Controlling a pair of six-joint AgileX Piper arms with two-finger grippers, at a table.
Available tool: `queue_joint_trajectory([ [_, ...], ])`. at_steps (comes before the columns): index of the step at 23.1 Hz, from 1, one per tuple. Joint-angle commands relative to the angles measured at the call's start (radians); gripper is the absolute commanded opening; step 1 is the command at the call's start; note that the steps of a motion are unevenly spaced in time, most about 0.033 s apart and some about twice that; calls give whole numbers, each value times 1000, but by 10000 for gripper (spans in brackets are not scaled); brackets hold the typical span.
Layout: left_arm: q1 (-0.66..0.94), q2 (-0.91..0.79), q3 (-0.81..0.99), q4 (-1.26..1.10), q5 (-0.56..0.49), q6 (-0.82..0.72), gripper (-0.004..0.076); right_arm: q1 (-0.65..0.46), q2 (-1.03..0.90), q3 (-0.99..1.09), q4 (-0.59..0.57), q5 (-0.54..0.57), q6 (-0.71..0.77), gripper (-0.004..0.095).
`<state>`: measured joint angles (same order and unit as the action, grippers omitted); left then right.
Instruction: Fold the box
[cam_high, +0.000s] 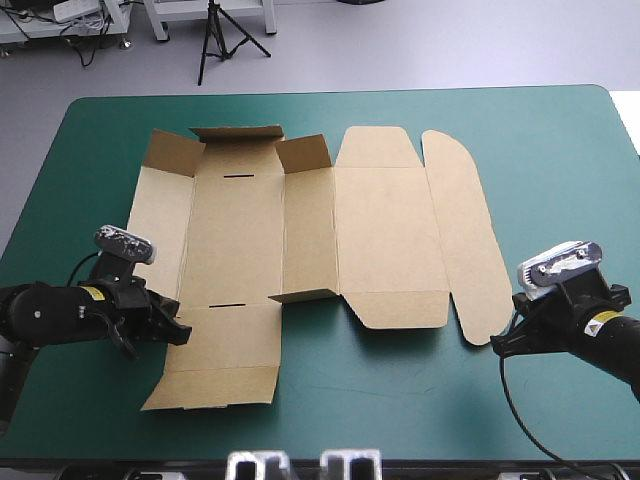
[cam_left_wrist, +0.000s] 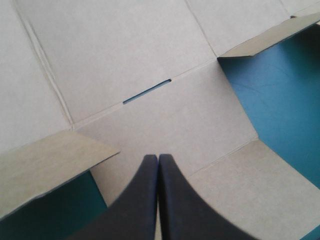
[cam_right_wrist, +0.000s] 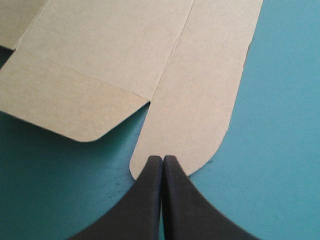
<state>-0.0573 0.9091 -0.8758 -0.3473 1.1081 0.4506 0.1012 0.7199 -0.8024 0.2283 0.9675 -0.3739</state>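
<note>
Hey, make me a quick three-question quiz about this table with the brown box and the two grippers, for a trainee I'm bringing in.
1. True or false: the box stands with all its walls raised and tucked.
2. Which part of the box lies at the tip of the right gripper? A, the long rounded flap at its right end; B, a slot in the middle panel; C, a far corner flap.
3. Fill in: the fingers of the left gripper and of the right gripper are both ____.
Key: 1 false, it lies almost flat on the teal-green cover; 2 A; 3 shut.
</note>
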Motion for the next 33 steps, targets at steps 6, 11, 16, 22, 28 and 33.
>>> queue_joint_trajectory([
  [6,-70,-64,1,3,-85,14,-9,-5,-12,-13,23,-100,-19,-18],
  [11,-70,-64,1,92,-147,-105,-9,-5,-15,-19,25,-76,-17,-18],
  [16,-68,-31,-11,113,-225,-137,20,-5,-15,-19,29,-49,-17,-19],
  [22,238,246,-174,-152,-173,99,18,-5,-15,-19,29,-64,-17,-19],
  [28,599,547,-371,-403,155,270,13,-5,-15,-19,44,-121,-17,-19],
  [33,630,643,-374,-405,125,268,83,-5,-15,-16,48,-135,-17,-19],
])
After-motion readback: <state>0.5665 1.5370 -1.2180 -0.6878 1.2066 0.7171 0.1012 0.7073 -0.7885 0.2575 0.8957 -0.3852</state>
